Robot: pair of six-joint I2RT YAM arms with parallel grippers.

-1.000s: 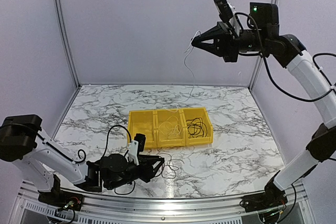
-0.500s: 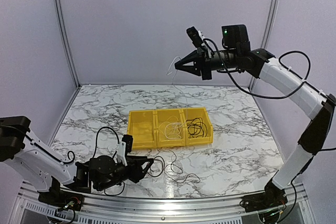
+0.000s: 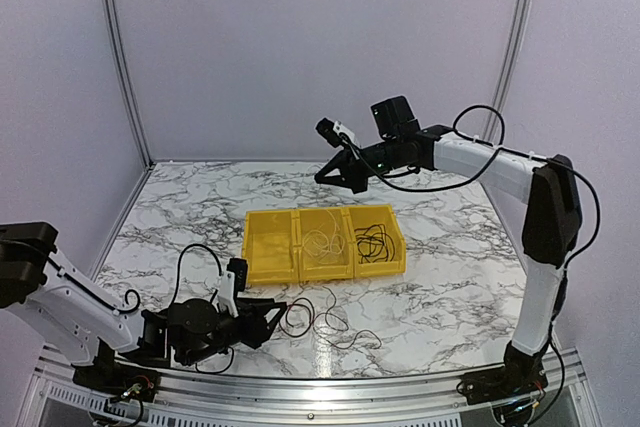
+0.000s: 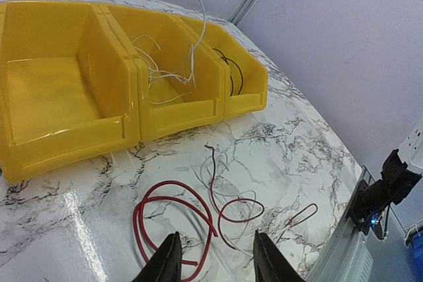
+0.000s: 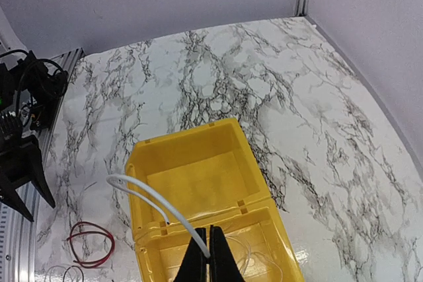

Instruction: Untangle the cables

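Currently the hair-thin white cable (image 5: 153, 194) hangs from the right gripper (image 3: 322, 176), whose fingers are pressed together on it. Its lower end lies coiled in the middle compartment of the three-compartment yellow plastic bin (image 3: 270, 269). Thin black cables (image 3: 372, 242) lie in the right compartment. A loose cluster of red cable loops (image 4: 173, 211), mixed with white and dark strands, rests on the marble-patterned table top (image 3: 180, 217), just near of the bin's front wall and apart from it. The left gripper (image 4: 216, 237) sits low at the near-left side of that cluster with its fingers spread. The red loops lie just ahead of the fingertips; contact cannot be determined. Bare marble shows left of, right of and beyond the bin. The aluminium rail (image 3: 300, 387) bounds the near edge, close to the cluster. Compared with one second ago, the right gripper has descended from high at the far right to a lower position over the far side of the bin. The left gripper has withdrawn slightly to the left.
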